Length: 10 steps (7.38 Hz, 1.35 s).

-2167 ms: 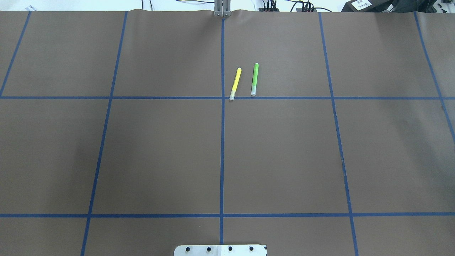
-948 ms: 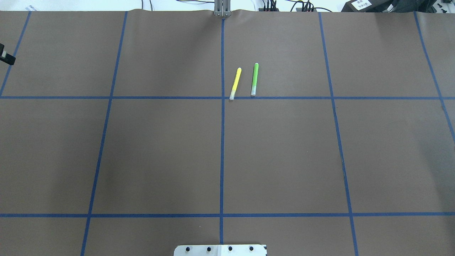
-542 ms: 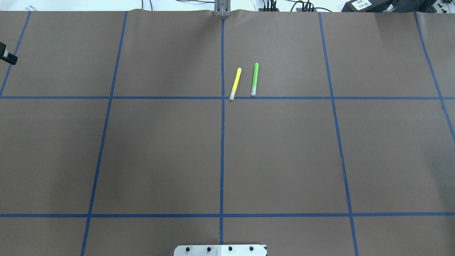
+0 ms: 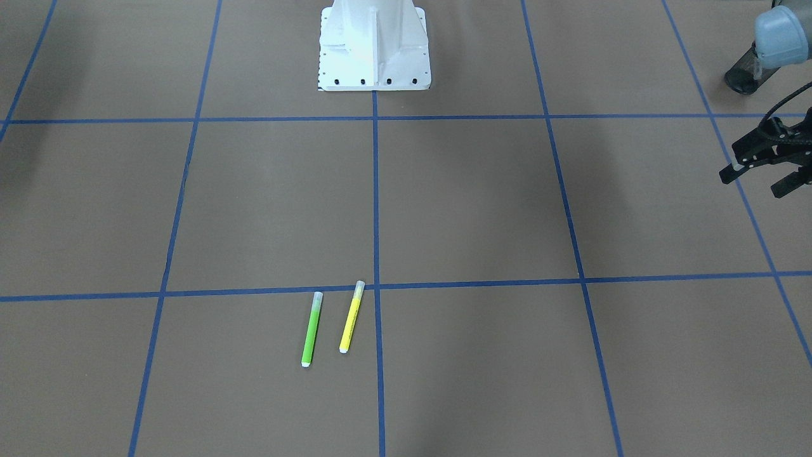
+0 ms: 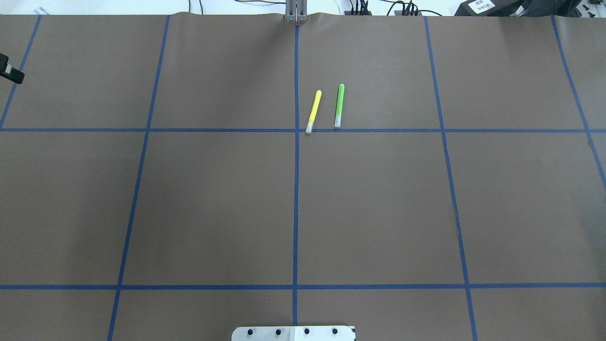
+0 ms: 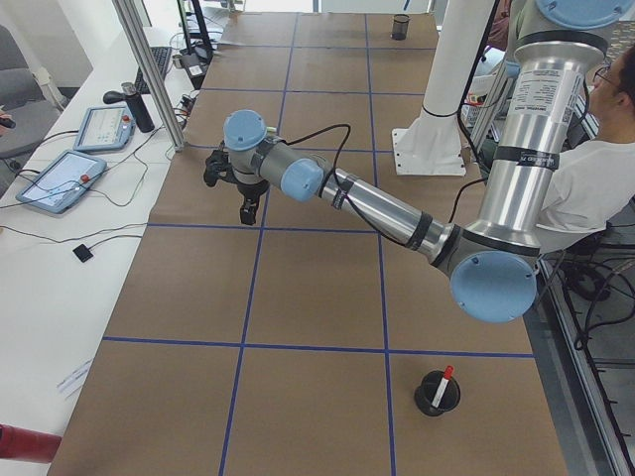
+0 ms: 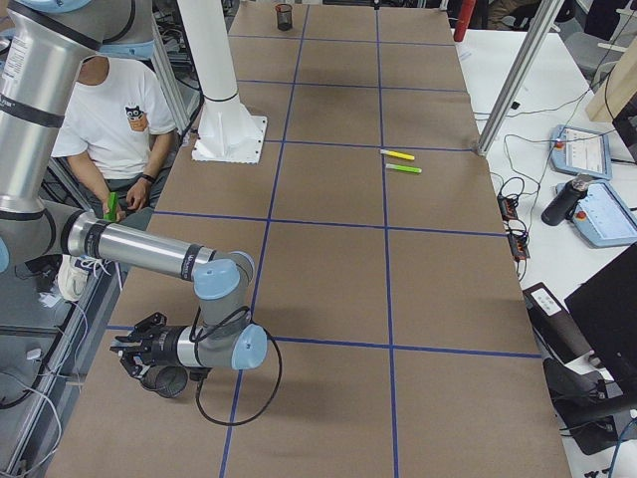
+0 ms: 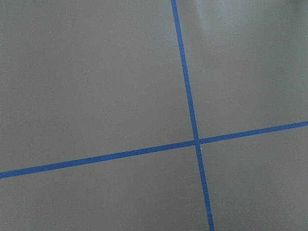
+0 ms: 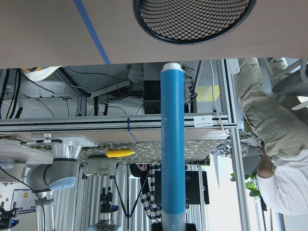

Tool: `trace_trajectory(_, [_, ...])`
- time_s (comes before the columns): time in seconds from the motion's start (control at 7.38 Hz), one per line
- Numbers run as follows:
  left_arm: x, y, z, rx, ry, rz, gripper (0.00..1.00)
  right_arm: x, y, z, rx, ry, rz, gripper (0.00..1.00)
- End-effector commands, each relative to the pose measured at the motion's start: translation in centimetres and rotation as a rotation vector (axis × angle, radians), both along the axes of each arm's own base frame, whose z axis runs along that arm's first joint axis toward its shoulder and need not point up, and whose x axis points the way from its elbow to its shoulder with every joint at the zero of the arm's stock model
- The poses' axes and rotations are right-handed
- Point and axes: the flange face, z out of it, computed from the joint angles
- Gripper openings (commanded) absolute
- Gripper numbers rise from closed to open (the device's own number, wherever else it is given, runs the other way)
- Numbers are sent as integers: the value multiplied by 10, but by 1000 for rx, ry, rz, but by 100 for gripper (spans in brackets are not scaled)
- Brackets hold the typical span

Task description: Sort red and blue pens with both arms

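Observation:
The blue pen [image 9: 173, 144] fills the middle of the right wrist view, held lengthwise, its end just short of a black mesh cup [image 9: 192, 19]. My right gripper [image 7: 129, 356] is shut on it and hovers by that cup [image 7: 165, 380] at the table's near right corner. The red pen [image 6: 444, 382] stands in a second black cup [image 6: 435, 397] at the left end. Over the left part of the table my left gripper [image 4: 755, 179] hangs open and empty, also seen in the exterior left view [image 6: 228, 196]. Only one of its fingers [image 5: 11, 75] shows overhead.
A yellow highlighter [image 5: 313, 111] and a green highlighter [image 5: 339, 105] lie side by side near the table's far middle. The white robot base [image 4: 374, 44] stands at the near edge. A person [image 7: 105, 119] sits beside it. Blue tape lines divide the brown table cover [image 5: 378, 199].
The left gripper's finger came into the overhead view at the left edge and has since drifted slightly toward the far side. The highlighters have not moved.

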Motion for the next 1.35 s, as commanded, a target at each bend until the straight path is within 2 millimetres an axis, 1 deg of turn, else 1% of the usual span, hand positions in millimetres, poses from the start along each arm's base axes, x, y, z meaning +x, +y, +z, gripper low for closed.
trace_trajectory(0.0, [-3,7,-11,16,6,-8,100,-5,4,39,25,-9,48,0])
trace_trajectory(0.14, [-3,10,-15,22,8,-9,100,-6,8,53,28,-13,70,0])
trace_trajectory(0.27, [-4,12,-17,18,11,-14,100,-7,8,57,29,-15,77,0])
trace_trajectory(0.41, [-4,12,-18,19,11,-14,100,-10,5,56,31,-20,106,21])
trace_trajectory(0.54, [-4,13,-17,18,11,-14,100,-12,3,55,34,-26,130,33])
trace_trajectory(0.68, [-5,13,-18,16,11,-16,100,-15,-10,53,56,-32,146,42])
trace_trajectory(0.81, [-6,15,-21,22,12,-18,100,-16,-18,51,66,-33,152,64])
trace_trajectory(0.95, [-6,18,-14,10,10,-16,100,-19,-24,50,74,-43,186,99])
trace_trajectory(1.08, [-7,18,-12,6,9,-18,100,-27,-61,38,128,-68,246,100])
trace_trajectory(1.22, [-8,22,-1,-14,3,-17,100,-33,-100,21,192,-97,298,100])
